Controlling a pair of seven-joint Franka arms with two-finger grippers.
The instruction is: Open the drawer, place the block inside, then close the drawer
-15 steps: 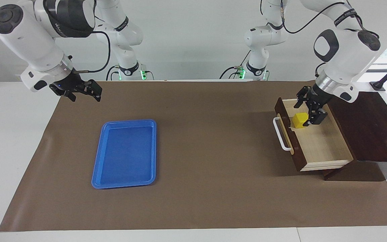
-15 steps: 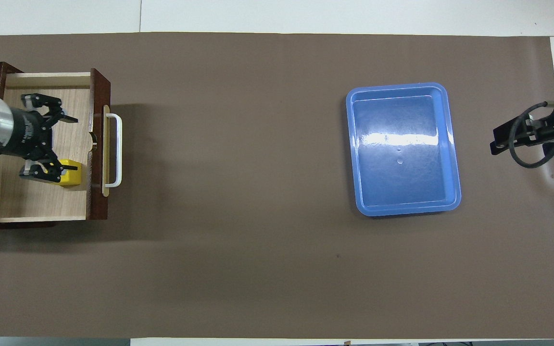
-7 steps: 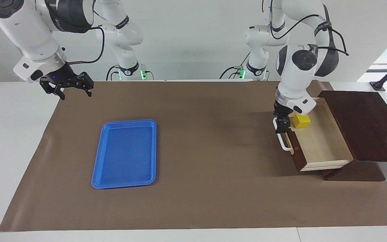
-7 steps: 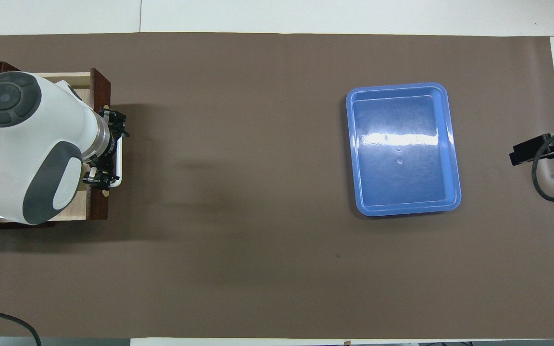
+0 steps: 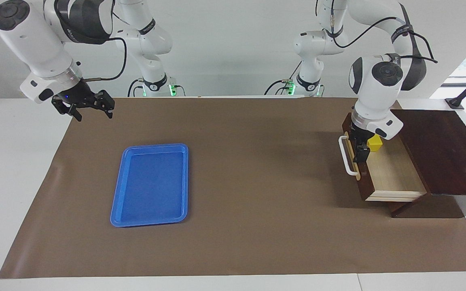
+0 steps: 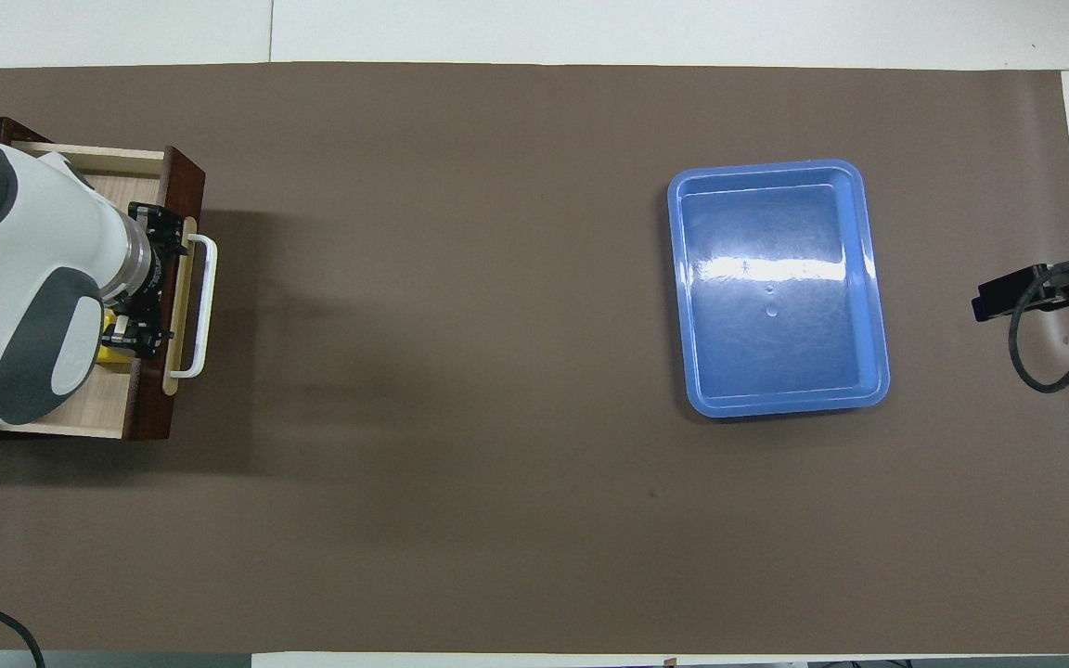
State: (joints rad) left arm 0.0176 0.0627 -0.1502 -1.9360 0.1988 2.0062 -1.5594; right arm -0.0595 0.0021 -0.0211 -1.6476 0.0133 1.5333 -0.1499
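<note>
The drawer [image 5: 395, 178] of the dark wooden box stands partly open and shows its pale inside; it also shows in the overhead view [image 6: 80, 413]. The yellow block [image 5: 375, 142] lies in the drawer next to its front, half hidden by the left wrist, and in the overhead view [image 6: 110, 343] only an edge of it shows. My left gripper [image 5: 360, 149] is open and empty at the top of the drawer's front, beside the white handle [image 5: 347, 155]; in the overhead view the gripper [image 6: 159, 283] spans the front by the handle [image 6: 205, 306]. My right gripper [image 5: 84, 108] is open and waits in the air over the mat's edge at the right arm's end.
The flat blue tray [image 5: 115, 202] lies empty on the brown mat toward the right arm's end; its rim shows in the overhead view [image 6: 878, 306]. The dark box top [image 5: 439, 153] stands at the left arm's end of the table.
My left gripper left the block in the drawer and went to the drawer's front. The drawer has since slid partway into the box. The right gripper shifted slightly.
</note>
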